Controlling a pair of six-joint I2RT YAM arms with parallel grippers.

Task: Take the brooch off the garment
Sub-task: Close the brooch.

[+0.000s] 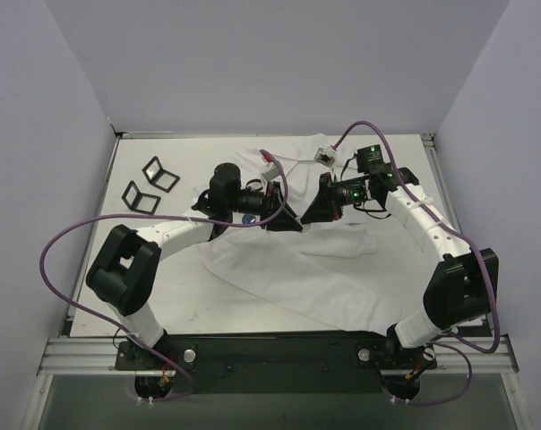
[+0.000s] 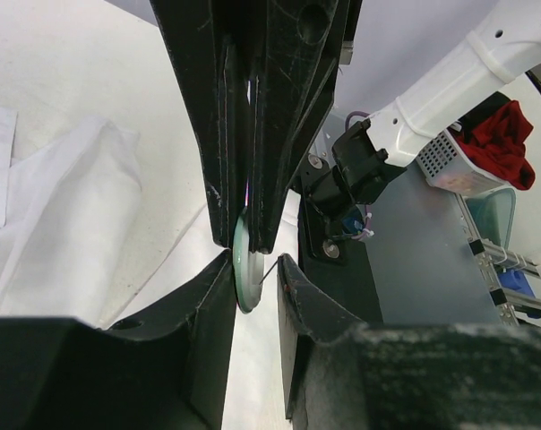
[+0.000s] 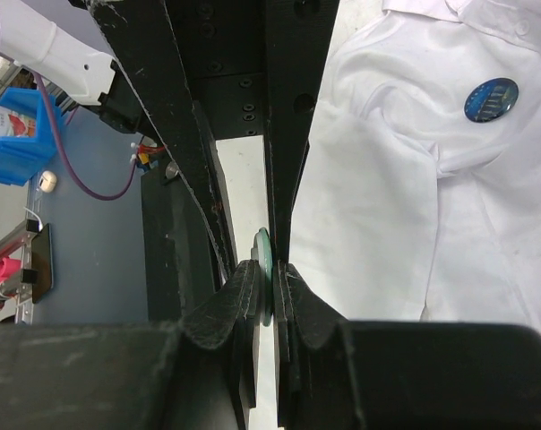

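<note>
**Green brooch gripped clear of the garment**

In the right wrist view, the right tool [image 3: 270, 266] is seen clenched on a round green brooch [image 3: 263, 246], held edge-on beside the garment [image 3: 387, 179] and not touching it. This view also shows a blue brooch [image 3: 491, 98], which sits on the garment's front near the collar.

In the left wrist view, the left tool [image 2: 255, 260] is seen released. Its fingers [image 2: 293, 296] stand apart on either side of the green brooch's rim, and a thin pin wire is visible there.

From above, both tools are seen meeting over the garment's middle, and it is spread on the surface [image 1: 190, 152]. Two black square frames [image 1: 161, 173] lie well off the garment's left side.
</note>
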